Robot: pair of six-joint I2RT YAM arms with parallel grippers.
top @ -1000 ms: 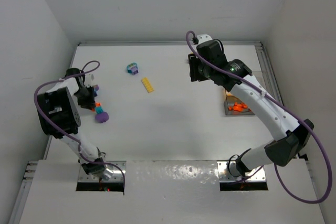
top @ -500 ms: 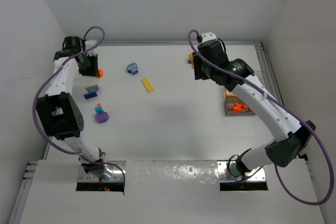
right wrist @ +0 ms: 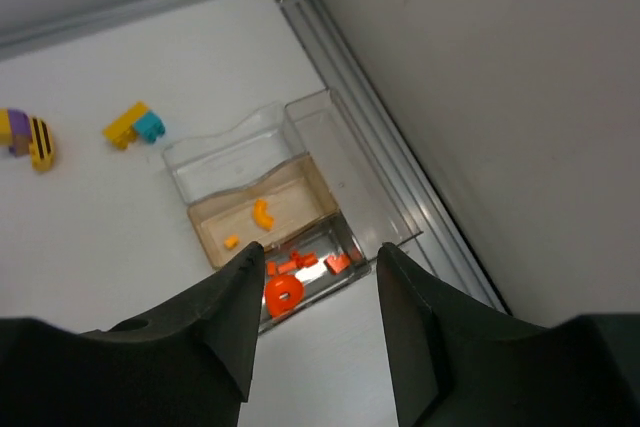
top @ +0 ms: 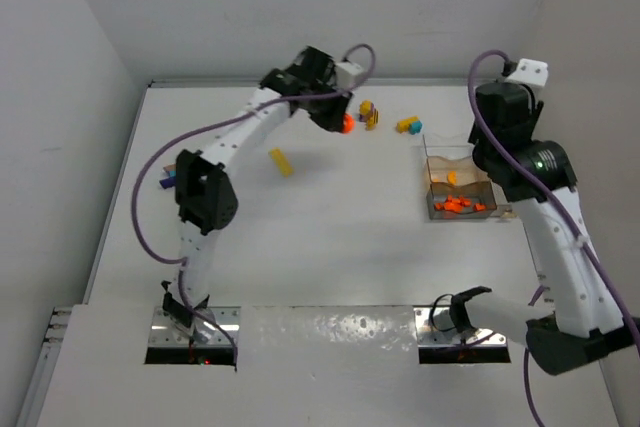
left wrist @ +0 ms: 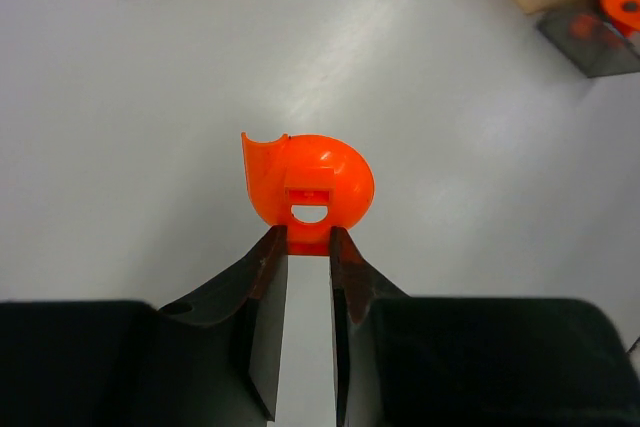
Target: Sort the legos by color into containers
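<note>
My left gripper (top: 338, 119) is at the back centre of the table, shut on a round orange lego (top: 347, 124). In the left wrist view its fingertips (left wrist: 272, 247) pinch the tab of the orange lego (left wrist: 310, 185) above the bare table. My right gripper (right wrist: 318, 249) is open and empty, high over the clear container (right wrist: 300, 112). The container (top: 432, 187) stands at the right. Its near compartment holds several orange pieces (top: 459, 205), and the one behind holds small yellow-orange bits (right wrist: 261, 212). A round orange piece (right wrist: 283, 292) lies in the near compartment.
A yellow flat brick (top: 281, 161) lies left of centre. A purple-yellow clump (top: 368, 113) and a yellow-teal clump (top: 408, 125) lie at the back, left of the container. A purple piece (top: 167, 183) lies at the far left. Metal rails (right wrist: 380, 147) run along the right wall.
My left arm swung from the far left to the back centre, carrying the orange lego. My right arm moved from the back centre to the right, over the container.
</note>
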